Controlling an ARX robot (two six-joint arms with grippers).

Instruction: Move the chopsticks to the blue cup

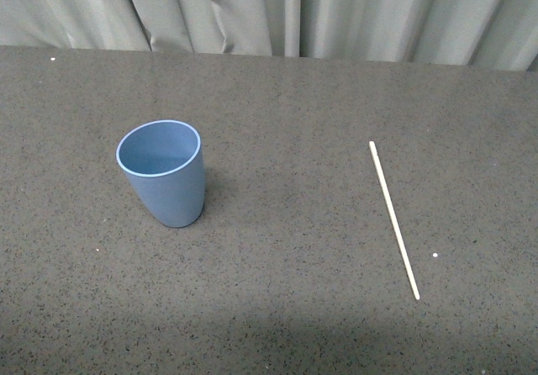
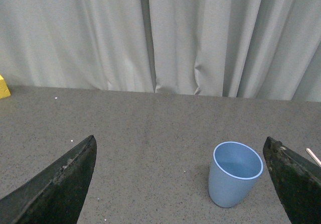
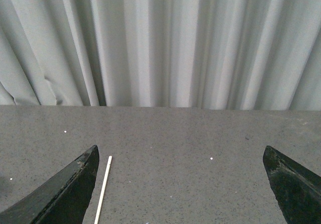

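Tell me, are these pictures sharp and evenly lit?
Front view: sharp, softly lit; the light-blue plastic cup throws a faint shadow to its right, and the speckled grey table darkens along its near edge. Both wrist views: even light; the thin pale wooden stick crisp.

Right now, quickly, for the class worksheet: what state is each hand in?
Left hand: open, holding nothing.
Right hand: open, holding nothing.

Blue cup [image 1: 162, 171] upright on table [image 1: 286, 97]; chopstick [image 1: 393, 219] flat, well apart
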